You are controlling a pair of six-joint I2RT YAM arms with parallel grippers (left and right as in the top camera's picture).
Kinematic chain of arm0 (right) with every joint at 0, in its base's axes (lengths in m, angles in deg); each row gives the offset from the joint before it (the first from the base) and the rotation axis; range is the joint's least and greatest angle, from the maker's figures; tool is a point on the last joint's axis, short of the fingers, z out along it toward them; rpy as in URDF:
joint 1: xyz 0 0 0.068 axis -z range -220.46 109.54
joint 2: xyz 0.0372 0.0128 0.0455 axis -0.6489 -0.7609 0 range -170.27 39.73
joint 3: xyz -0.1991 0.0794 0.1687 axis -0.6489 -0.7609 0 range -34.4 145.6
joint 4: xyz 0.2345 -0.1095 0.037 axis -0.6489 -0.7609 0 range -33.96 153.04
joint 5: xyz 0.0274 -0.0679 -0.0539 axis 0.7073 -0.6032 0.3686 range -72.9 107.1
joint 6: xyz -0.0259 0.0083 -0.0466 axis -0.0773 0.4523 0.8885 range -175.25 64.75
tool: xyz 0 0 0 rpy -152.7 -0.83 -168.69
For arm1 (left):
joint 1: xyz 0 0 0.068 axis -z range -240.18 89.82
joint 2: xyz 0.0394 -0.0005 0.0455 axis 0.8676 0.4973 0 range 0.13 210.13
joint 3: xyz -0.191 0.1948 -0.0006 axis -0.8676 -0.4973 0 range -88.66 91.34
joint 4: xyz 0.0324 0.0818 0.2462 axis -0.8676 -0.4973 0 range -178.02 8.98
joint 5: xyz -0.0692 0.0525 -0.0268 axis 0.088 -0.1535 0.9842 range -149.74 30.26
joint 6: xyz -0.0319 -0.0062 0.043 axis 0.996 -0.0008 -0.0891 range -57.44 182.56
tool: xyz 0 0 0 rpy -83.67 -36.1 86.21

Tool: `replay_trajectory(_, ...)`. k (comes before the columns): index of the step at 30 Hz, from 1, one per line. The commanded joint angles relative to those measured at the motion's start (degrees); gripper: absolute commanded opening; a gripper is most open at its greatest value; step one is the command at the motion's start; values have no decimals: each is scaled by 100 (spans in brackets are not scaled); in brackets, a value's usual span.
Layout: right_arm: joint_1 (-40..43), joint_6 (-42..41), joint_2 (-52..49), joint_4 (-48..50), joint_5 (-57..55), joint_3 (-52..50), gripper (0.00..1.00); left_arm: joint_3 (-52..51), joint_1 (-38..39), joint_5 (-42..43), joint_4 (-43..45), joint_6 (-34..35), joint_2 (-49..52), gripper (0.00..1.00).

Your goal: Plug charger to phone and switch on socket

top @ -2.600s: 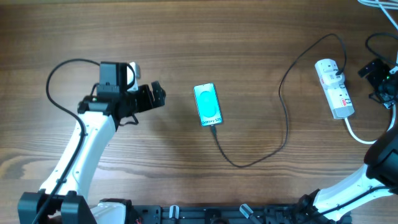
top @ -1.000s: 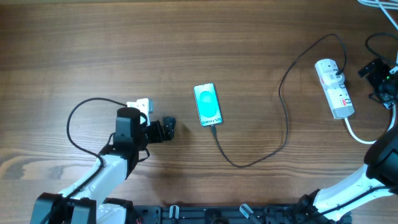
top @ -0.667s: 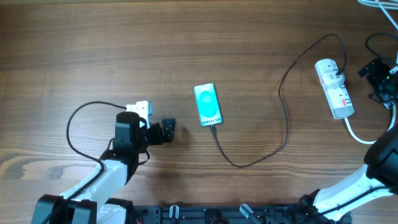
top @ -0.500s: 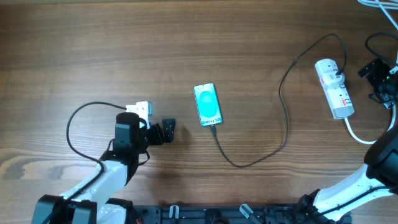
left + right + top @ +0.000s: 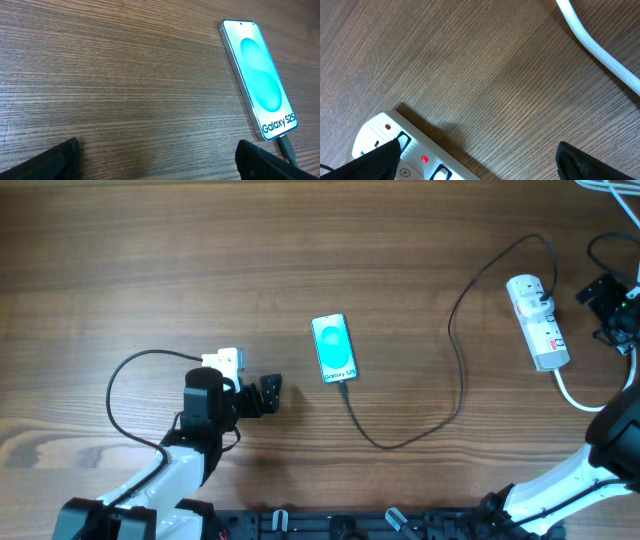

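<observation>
The phone (image 5: 334,348) lies flat mid-table, teal screen lit, and fills the upper right of the left wrist view (image 5: 260,85). The charger, a thin black cable (image 5: 459,385), meets the phone's lower edge (image 5: 286,147), loops across the table and ends in a white plug head (image 5: 543,302) seated in the socket (image 5: 537,322). My left gripper (image 5: 271,393) (image 5: 160,167) stands open just left of the phone, nothing between its fingers. My right gripper (image 5: 604,312) (image 5: 477,167) hangs open right of the socket (image 5: 395,150), where small red lights show.
The socket's thick white cord (image 5: 572,395) (image 5: 600,55) runs off toward the right edge. More cables sit in the top right corner (image 5: 610,192). The left arm's own black cable (image 5: 118,385) loops over the table on the left.
My left arm has drawn back from the upper left toward the table's front; its open gripper now sits lower, just left of the phone. The right arm, phone and cable have not moved.
</observation>
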Motion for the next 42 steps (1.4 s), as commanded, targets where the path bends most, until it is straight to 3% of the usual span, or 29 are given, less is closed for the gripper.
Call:
replay_trajectory(1,-24,72,120,17,57,-17,100,-455,26,-81,-369,125,243,100)
replay_trajectory(33,-24,72,120,17,57,-17,100,-1104,24,-153,-46,232,116,100)
replay_trajectory(42,-24,74,120,17,57,-17,100,-1104,24,-446,-1003,232,-955,100)
